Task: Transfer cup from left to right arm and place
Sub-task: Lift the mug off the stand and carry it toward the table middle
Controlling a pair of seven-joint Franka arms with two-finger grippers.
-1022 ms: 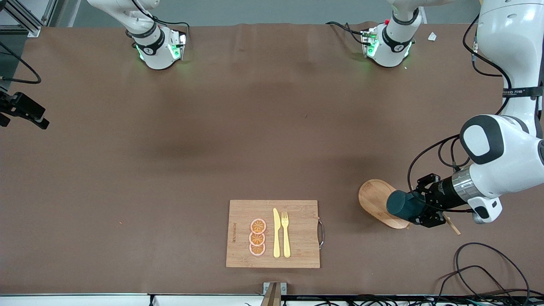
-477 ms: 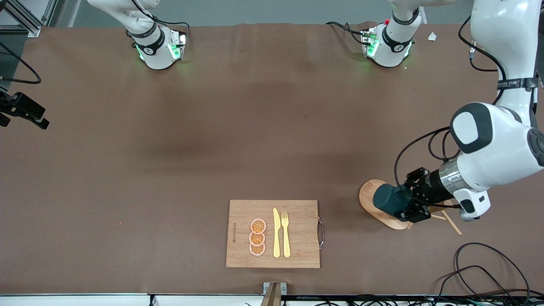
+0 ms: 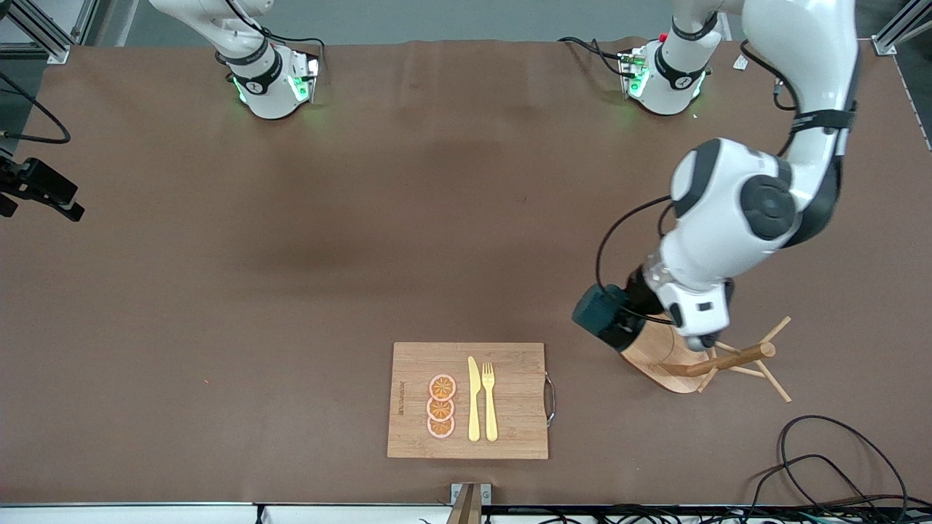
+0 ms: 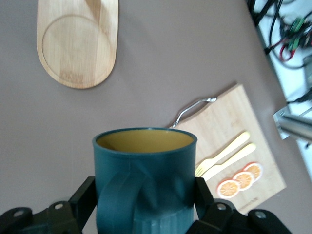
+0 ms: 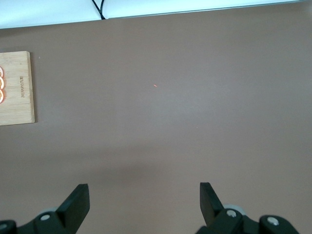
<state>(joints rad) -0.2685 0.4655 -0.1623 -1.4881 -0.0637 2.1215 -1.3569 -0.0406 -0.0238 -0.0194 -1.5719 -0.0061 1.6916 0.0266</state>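
The cup is a dark teal mug with a side handle and a mustard inside. My left gripper is shut on the cup's body, one black finger on each side, handle toward the wrist camera. It hangs in the air over the table at the edge of the wooden peg rack's oval base. My right gripper shows in the right wrist view and at the far left edge of the front view. It stands open over bare brown table with nothing between its fingers.
The rack's pegs stick out toward the left arm's end. A wooden cutting board near the front edge carries a yellow knife, a fork and orange slices. Cables lie at the front corner.
The left arm has swung the cup off the peg rack toward the middle of the table, uncovering the pegs. Its grip stays shut. The right gripper has stayed open.
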